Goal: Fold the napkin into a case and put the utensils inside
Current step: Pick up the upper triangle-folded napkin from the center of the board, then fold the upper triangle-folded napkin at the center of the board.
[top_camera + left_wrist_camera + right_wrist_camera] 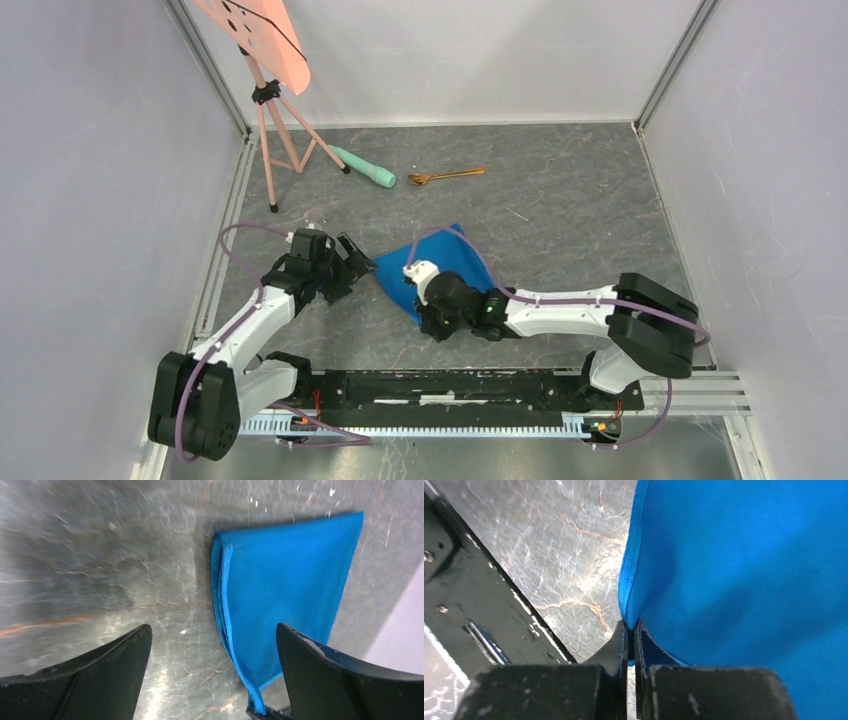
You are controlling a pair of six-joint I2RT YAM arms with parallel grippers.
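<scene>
Right wrist: right gripper (630, 630) tight on stitched hem of soft blue napkin (744, 570); left gripper (212, 630) wide-open.

Mint-green cylinder (364, 167) near pink tripod (264, 94) on grey table (580, 200)

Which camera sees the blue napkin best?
The left wrist view: nearly the whole napkin shows, with its layered folded edge. The top view has the right arm covering part of it. The right wrist view is too close, showing only blue cloth by the pinching fingers.
</scene>
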